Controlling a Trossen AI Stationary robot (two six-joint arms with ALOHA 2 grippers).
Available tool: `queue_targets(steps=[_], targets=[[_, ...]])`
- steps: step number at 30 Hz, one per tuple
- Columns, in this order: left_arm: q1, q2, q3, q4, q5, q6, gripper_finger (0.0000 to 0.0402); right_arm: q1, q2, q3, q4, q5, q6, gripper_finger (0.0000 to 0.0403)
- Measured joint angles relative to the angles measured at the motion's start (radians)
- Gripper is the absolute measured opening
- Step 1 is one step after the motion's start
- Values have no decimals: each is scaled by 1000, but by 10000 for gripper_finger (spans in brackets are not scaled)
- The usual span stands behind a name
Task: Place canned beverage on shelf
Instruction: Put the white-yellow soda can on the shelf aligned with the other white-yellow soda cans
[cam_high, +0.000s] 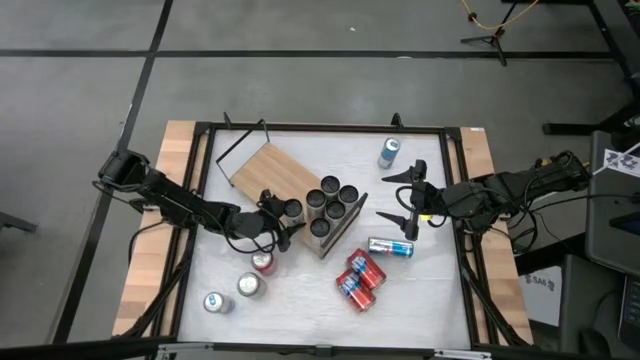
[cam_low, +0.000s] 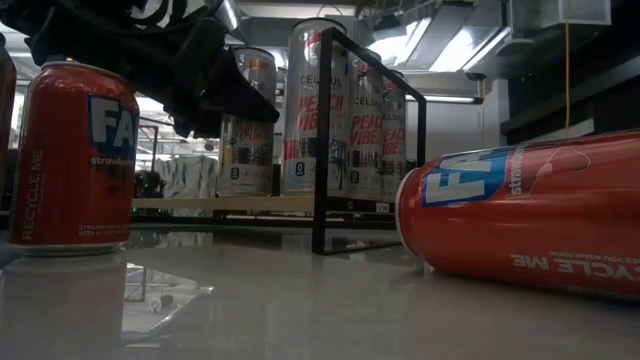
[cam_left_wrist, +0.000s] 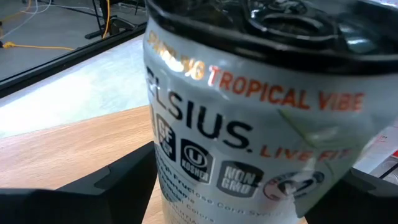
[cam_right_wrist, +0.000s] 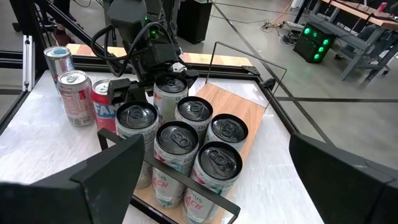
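Left gripper (cam_high: 279, 222) open around upright can (cam_high: 291, 209) on shelf (cam_high: 270, 170), right gripper (cam_high: 402, 198) splayed

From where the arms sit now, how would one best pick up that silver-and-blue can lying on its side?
Grip the lying can across its round middle, from straight above, jaws spanning its width. Its ends point sideways, and the right gripper hovers open nearby.

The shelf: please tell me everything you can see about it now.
The shelf is a flat rectangular board of light wood on a thin black wire frame, lying at an angle on the white table. Five upright Celsius cans are grouped at one end; the left gripper is open around a sixth can beside them. The other end is bare.
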Motion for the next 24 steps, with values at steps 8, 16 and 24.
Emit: queue_targets(steps=[8,16,24], targets=[[0,0,0,13,-20,8,326,0,0,0,0,0,0,396],[0,-13,0,52,-21,9,326,0,0,0,0,0,0,396],[0,-70,0,52,-29,90,326,1,0,0,0,0,0,396]])
